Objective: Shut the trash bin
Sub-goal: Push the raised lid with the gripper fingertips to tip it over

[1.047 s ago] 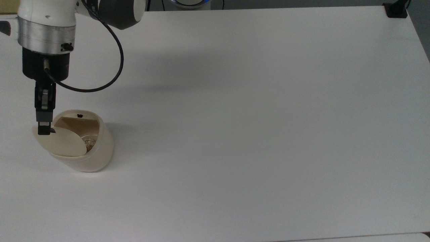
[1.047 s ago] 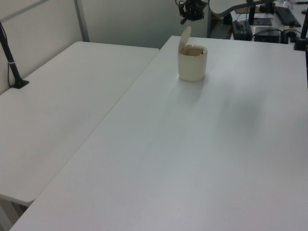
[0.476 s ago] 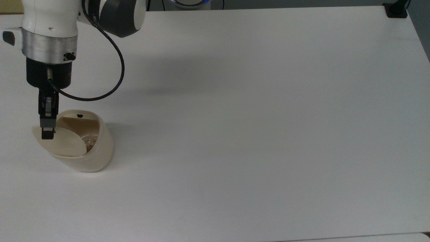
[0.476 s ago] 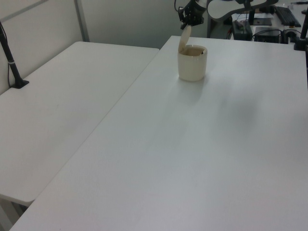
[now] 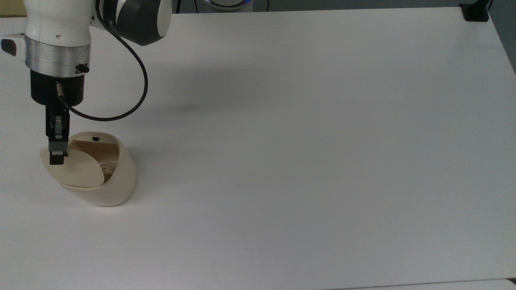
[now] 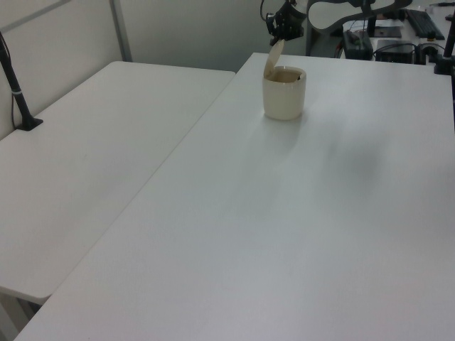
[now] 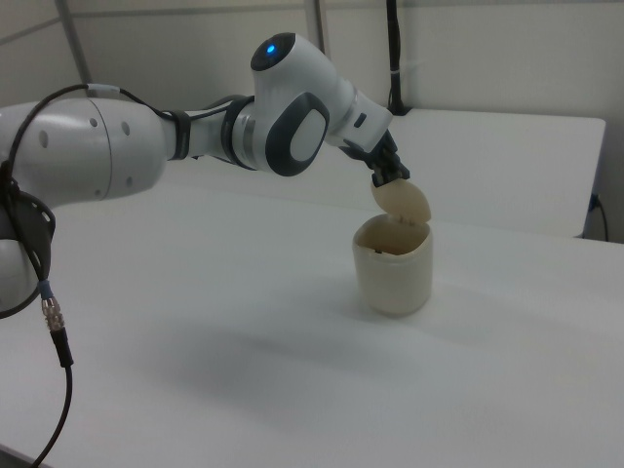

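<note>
The trash bin is a small cream tub standing near the top view's left edge. Its hinged lid stands up, tilted over part of the opening, so the inside and some pale scraps show. A small black tab mark sits on the rim. My gripper is shut, with its tips against the lid's upper edge and nothing held between them.
The white table stretches wide to the top view's right of the bin. A black clamp sits at its far right corner. The arm's black cable loops beside the wrist. A second table adjoins on the left view's left.
My gripper came down from above the lid onto its upper edge. The lid has tipped slightly further over the opening. The bin itself has not shifted.
</note>
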Controlling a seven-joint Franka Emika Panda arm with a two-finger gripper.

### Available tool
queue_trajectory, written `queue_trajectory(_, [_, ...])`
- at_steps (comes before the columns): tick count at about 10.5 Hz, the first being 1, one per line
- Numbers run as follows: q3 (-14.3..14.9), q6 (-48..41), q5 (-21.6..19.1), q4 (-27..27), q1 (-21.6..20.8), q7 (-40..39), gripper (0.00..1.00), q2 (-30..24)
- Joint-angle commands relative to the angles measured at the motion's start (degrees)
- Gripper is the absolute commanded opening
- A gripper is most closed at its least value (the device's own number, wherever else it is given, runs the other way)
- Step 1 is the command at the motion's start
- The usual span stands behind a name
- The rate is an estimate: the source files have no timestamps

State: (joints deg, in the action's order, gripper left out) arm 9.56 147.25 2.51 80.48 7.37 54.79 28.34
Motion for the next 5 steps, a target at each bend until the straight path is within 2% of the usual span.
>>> queue_trajectory(1, [0.28, 0.93, 0.39, 7.22, -0.34, -4.77, 0.0, -5.3])
queue_trajectory(5, [0.02, 0.67, 0.3, 12.41, -0.34, -11.97, 0.0, -7.33])
